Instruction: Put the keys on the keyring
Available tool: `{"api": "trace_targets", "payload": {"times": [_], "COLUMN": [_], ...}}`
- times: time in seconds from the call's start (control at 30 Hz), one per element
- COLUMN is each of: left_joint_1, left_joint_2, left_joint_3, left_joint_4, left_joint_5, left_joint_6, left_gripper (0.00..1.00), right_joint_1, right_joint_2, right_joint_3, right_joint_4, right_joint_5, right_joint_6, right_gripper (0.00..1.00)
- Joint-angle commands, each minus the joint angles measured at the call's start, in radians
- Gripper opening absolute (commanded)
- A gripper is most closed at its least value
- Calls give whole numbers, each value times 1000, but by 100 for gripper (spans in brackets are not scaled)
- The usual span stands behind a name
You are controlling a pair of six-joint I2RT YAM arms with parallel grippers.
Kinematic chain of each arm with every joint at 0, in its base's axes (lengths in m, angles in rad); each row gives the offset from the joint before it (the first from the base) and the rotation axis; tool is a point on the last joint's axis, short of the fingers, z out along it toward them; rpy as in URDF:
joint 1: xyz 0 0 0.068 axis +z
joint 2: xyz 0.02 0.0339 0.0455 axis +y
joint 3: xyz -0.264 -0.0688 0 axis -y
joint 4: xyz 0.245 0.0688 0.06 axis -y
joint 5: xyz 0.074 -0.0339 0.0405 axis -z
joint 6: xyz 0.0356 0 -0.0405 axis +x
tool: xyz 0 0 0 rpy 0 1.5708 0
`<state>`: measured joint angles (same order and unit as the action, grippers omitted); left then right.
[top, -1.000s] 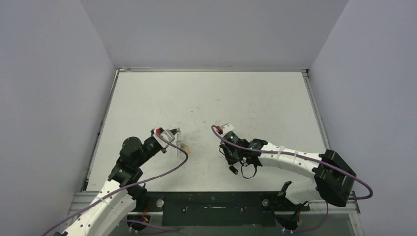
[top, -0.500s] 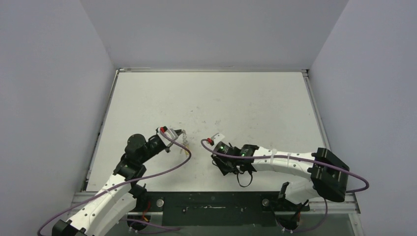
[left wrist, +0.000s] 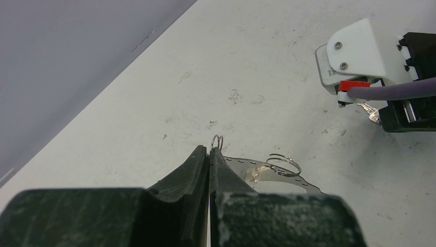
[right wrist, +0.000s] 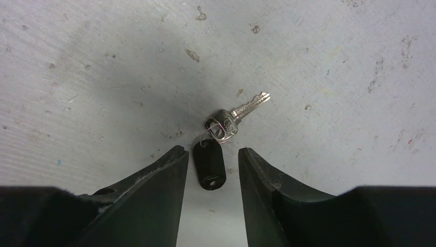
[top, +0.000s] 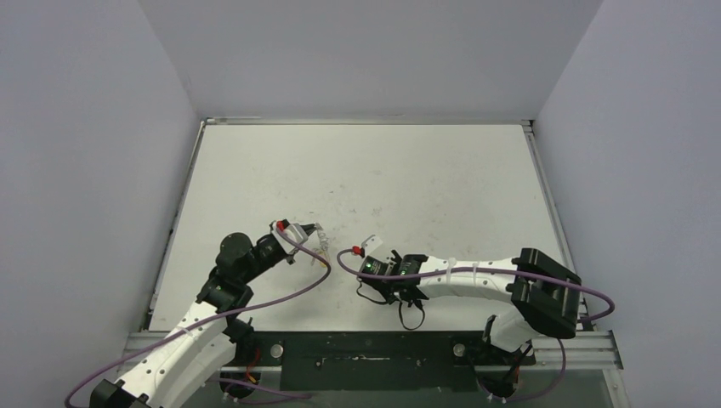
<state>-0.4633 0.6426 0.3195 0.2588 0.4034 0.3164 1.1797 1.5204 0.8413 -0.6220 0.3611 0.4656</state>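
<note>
While the left gripper (left wrist: pixel 209 154) is pressed together, pinching the edge of the thin silvery wire keyring (left wrist: pixel 257 172) so that its small metal rings (left wrist: pixel 284 164) stick out past the tips, the right gripper (right wrist: pixel 212 150) is partly open and points down at the scuffed white desk (right wrist: pixel 334 56). Between its tips lies a small silvery key (right wrist: pixel 226 123) joined to a black oblong tab (right wrist: pixel 210 165), the tab in the gap touching neither side, the blade pointing away

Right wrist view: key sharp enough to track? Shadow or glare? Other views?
Right wrist: key and black fob sharp, in a soft dark shadow on the table, slight glint on the key head; left wrist: fingers blurred up close, keyring fairly crisp; top external: even light, key not discernible.
</note>
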Motion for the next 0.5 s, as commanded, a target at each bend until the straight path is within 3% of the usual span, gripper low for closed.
{"api": "trace_targets", "payload": {"times": [0.0, 0.23, 0.47], "left_joint_1": [-5, -5, -6], "left_joint_2": [-19, -30, -28], "left_joint_3": [4, 7, 3], "left_joint_4": [58, 39, 40], "left_joint_5": [10, 8, 11], "left_joint_6": [-9, -6, -7], "left_gripper": [0, 0, 0], "right_joint_1": [6, -11, -40], "right_joint_2": [2, 34, -1], "right_joint_3": [-7, -33, -31], "right_joint_4": [50, 106, 105], "right_joint_5": [14, -21, -17], "right_joint_6": [16, 20, 6], "right_gripper": [40, 33, 1]}}
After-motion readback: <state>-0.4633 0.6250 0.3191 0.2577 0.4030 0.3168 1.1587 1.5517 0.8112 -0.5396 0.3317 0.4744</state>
